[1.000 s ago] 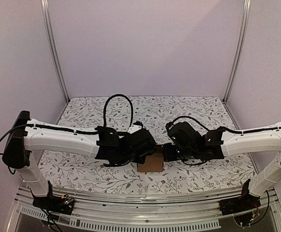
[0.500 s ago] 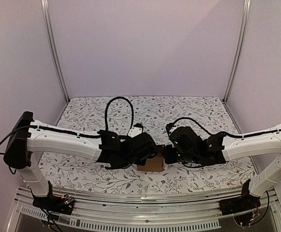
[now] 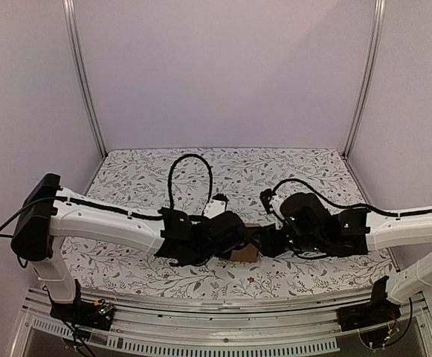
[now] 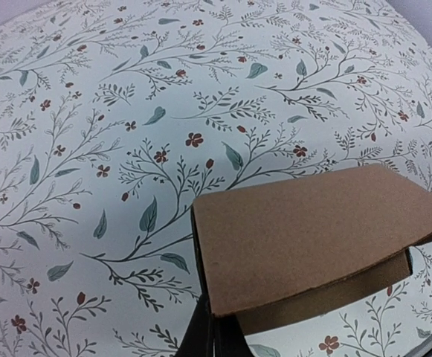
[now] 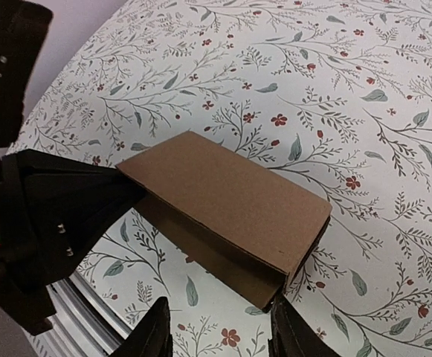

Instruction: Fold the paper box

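Observation:
The paper box is a small plain brown carton, low over the flowered table between my two grippers. In the left wrist view the paper box has its top flap lying slightly bowed. My left gripper is shut, pinching the box's near left corner. In the right wrist view the paper box lies just ahead of my right gripper, which stands open with nothing between its fingers. The right finger is close to the box's near corner. The left gripper shows as a black block meeting the box's far end.
A flowered cloth covers the table. A metal rail runs along the near edge. Two upright posts stand at the back corners in front of plain walls. Cables loop above both wrists.
My right gripper has gone from shut to open and let go of the box. Both wrists and the box have shifted a little to the right.

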